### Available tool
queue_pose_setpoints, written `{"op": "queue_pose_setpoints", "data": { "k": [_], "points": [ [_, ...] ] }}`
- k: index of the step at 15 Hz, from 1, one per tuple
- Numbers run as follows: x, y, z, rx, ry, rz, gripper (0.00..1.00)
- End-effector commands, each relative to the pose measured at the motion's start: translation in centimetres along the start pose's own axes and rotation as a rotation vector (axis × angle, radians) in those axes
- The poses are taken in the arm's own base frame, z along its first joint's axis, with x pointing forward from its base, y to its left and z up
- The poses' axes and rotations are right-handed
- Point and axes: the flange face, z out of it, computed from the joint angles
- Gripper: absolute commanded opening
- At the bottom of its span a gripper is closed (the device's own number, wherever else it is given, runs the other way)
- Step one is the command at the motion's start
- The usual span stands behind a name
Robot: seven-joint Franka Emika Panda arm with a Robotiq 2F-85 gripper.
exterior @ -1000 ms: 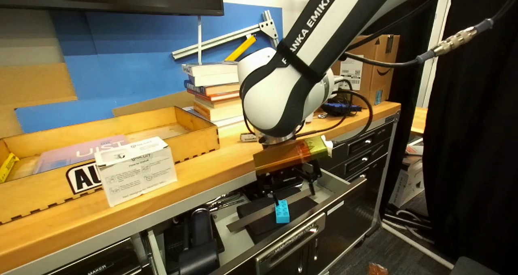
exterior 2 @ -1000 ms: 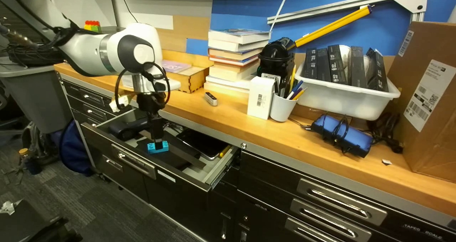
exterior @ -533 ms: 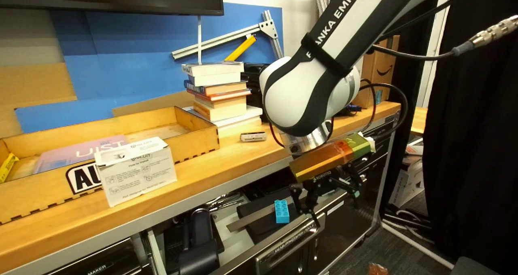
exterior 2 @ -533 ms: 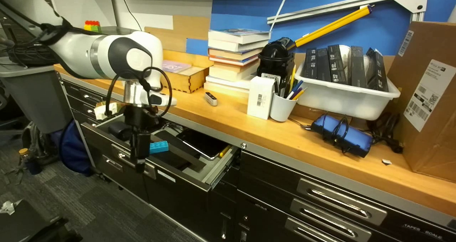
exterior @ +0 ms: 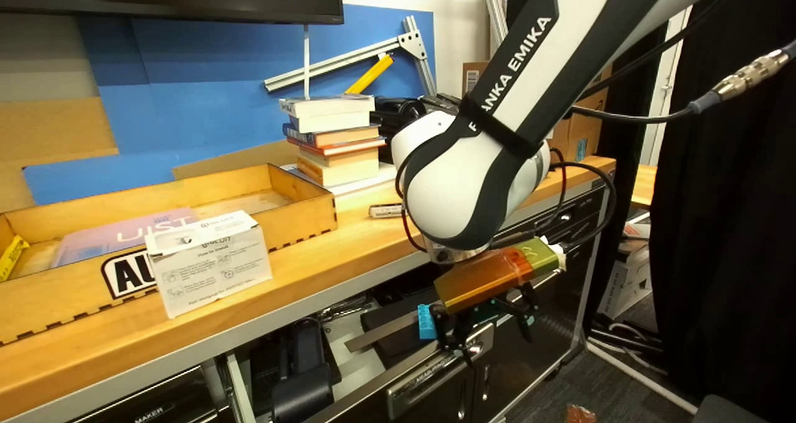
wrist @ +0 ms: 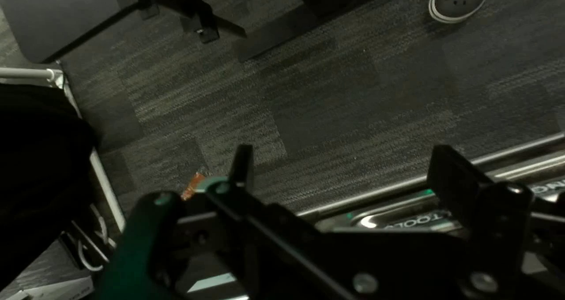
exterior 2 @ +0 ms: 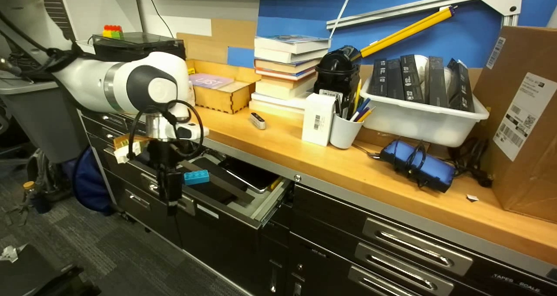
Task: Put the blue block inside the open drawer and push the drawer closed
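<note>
Light-blue studded plastic block (exterior 2: 196,177) lies studs-up inside the wide, shallow metal drawer with the black front (exterior 2: 235,222), seemingly resting on a flat dark slab (exterior: 401,348) beside a long, straight dark strip (exterior: 382,331); no finger holds it, so the placing half of the task reads as done. Drawer stands out from under the pale wooden worktop (exterior 2: 243,132), not yet pushed home. Black two-fingered gripper (wrist: 343,159) has its jaws spread wide, nothing between them; past them the wrist view shows dark grey carpet (wrist: 326,92) and the silver bar handle (exterior: 438,376). In both exterior views it hangs outside the drawer front, by the handle. My reading: it is stationed there to press the front inward, a job that needs no hold, hence no reason to bring the fingers together. Contact with the front: cannot tell. Pushing near mid-width should keep the drawer sliding square; worth watching that a fingertip does not catch on the handle.
</note>
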Motion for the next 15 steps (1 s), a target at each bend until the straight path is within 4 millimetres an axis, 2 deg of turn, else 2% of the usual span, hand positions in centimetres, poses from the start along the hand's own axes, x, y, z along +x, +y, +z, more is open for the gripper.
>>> {"op": "queue_pose_setpoints", "data": {
  "k": [1,9,15],
  "points": [
    [0.8,-3.2,-0.5,0.053,0.123,0.010,1.00],
    [4.1,-10.2,-2.7,0.104,0.369,-0.004,1.00],
    [6.4,-14.5,-4.9,0.134,0.514,-0.020,1.00]
  ]
}}
